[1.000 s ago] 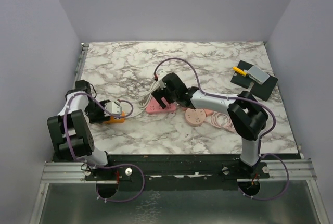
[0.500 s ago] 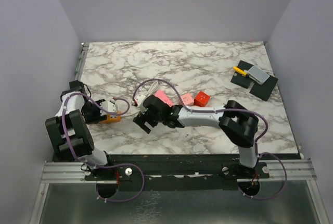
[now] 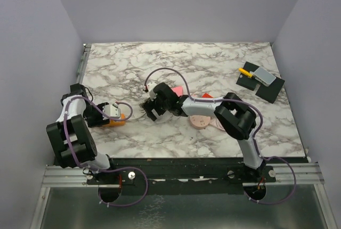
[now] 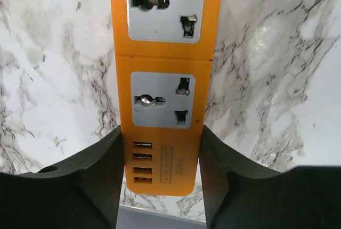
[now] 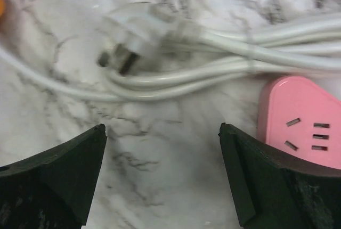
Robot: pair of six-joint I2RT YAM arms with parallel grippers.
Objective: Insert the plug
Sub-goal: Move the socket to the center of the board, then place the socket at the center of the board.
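The left gripper point(image 4: 160, 133) is clamped on the orange power strip point(image 4: 165, 64). Its two dark fingers point(image 4: 90, 170) press against the strip's long sides at the end that carries the row of small USB ports. That end sits right between the jaws. The rest of the strip runs straight out ahead of them and shows two grey socket plates, one just past the fingertips and one further out. The strip is held tilted up off the marble table point(image 3: 213, 58).

The right gripper point(image 5: 162, 133) has its jaws spread wide, with only bare marble between them. The white plug point(image 5: 125, 42) lies on the table ahead of the jaws, nearer the left finger and clear of both. It rests on its side, and its metal pins point back and left towards that finger. Its white cable point(image 5: 256, 40) runs off to the right ahead of the jaws and doubles back in loose loops. A pink power strip point(image 5: 298, 117) lies ahead of the right finger, just beside its tip, with one socket face showing.

In the top view the two grippers are well apart, and the plug is not in the orange strip.
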